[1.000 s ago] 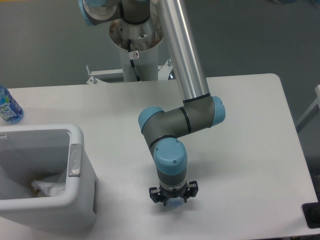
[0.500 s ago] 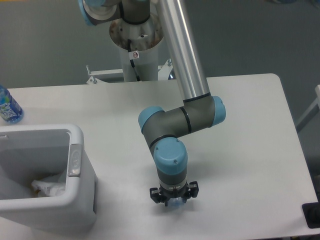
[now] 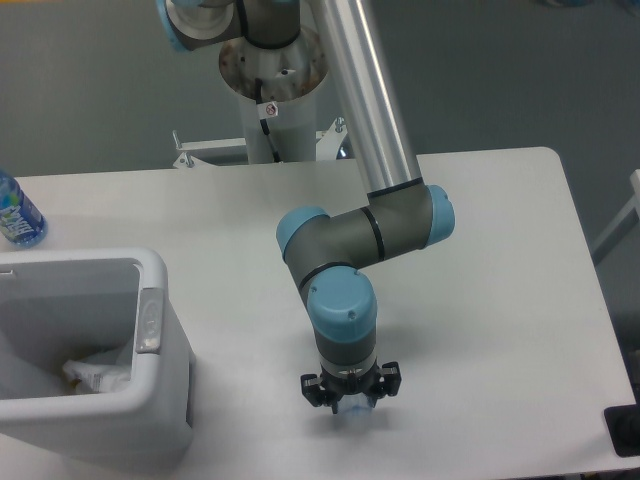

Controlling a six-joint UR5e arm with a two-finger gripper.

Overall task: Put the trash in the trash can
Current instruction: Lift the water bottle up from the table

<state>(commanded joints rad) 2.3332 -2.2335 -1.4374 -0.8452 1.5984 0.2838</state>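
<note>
The trash can (image 3: 152,300) is a white bin at the table's left front, and a crumpled white wrapper (image 3: 95,375) lies inside it. My gripper (image 3: 351,400) points straight down near the table's front edge, right of the bin. A small bluish, clear piece of the plastic bottle (image 3: 352,408) shows just under the gripper body. The wrist hides the rest of the bottle. The fingers show on either side of the bluish piece, and the jaws stand partly open.
A deeper-blue bottle (image 3: 16,212) with a blue-and-white label stands at the table's far left edge, behind the bin. The arm's base column (image 3: 272,90) rises behind the table. A dark object (image 3: 625,432) sits at the right front corner.
The wrist and gripper have risen slightly. The bluish piece under the gripper stays beneath it.
</note>
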